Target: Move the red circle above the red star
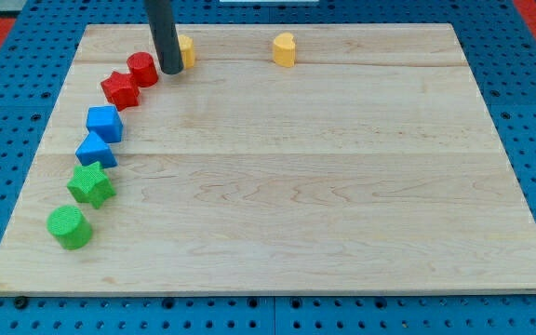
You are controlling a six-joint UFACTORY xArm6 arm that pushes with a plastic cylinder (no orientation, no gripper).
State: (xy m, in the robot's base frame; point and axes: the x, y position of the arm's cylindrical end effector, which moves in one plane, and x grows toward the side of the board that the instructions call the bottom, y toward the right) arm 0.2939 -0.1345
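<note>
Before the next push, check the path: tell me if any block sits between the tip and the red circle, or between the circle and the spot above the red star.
Nothing visible blocks either. My tip sits just right of the red circle, no block between them. The circle already touches the red star at its upper right; the board above the star is bare.

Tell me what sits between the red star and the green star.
In the camera view, two blue blocks sit in a line between the red star and the green star.
</note>
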